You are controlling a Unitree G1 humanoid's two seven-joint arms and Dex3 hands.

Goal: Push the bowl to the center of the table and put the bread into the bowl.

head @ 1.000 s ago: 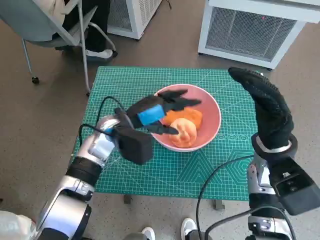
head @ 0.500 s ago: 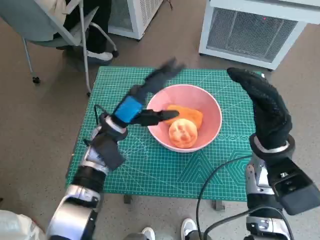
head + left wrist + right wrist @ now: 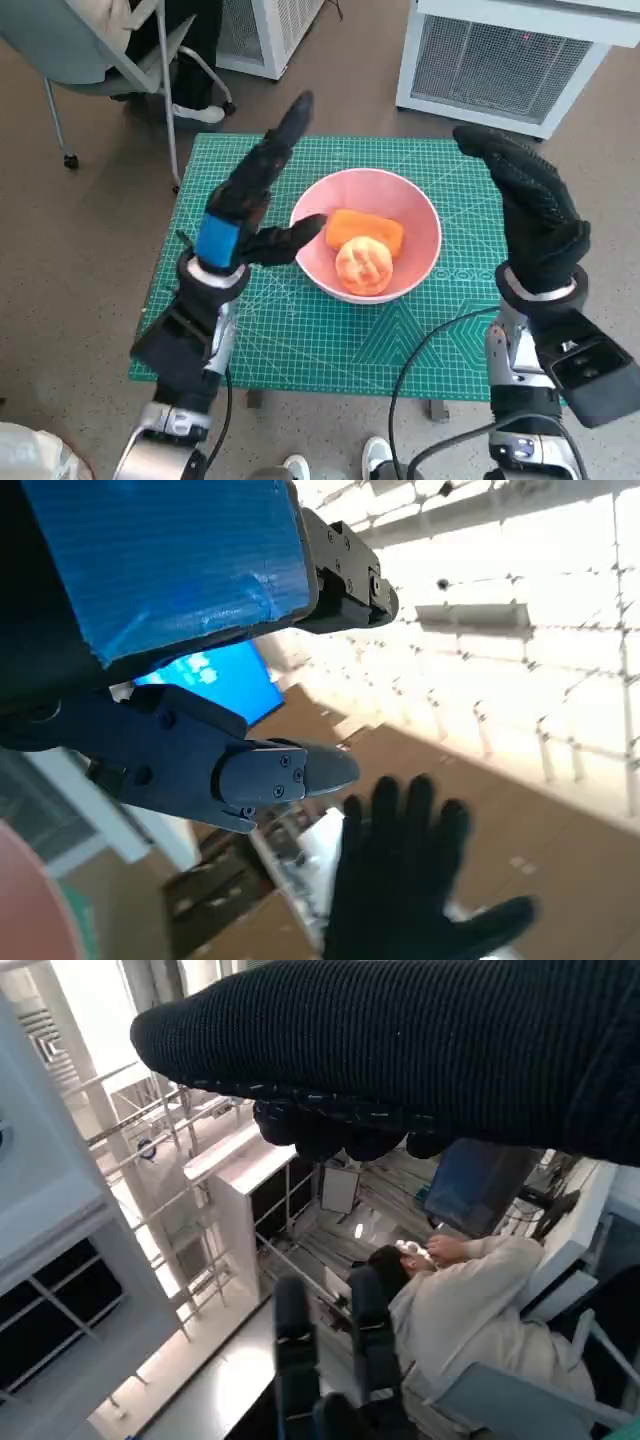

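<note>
Head view gives me the pink bowl (image 3: 368, 235) sitting about mid-worktop on the green cutting mat (image 3: 300, 330), with the round bread roll (image 3: 364, 265) lying inside it at the near side, touching an orange piece (image 3: 365, 230) just behind it. Both sit where they did a second ago; the bowl has not shifted either.

What has changed is my left robot hand (image 3: 252, 205). A second ago it was down over the bowl with its fingers at the bread; half a second ago it was already lifting off to the left; now it stands raised at the bowl's left rim, released, fingers stretched up and away toward the far edge, thumb pointing at the rim, nothing in it. From the left wrist view I see its fingers (image 3: 285, 775) spread against a ceiling, with the gloved hand beyond.

My right robot hand (image 3: 530, 215) has hardly moved: it hangs upright to the right of the bowl, apart from it, fingers extended and holding nothing.

Beyond the worktop stand a grey chair (image 3: 110, 55) at far left and a white cabinet (image 3: 500, 60) at far right.
</note>
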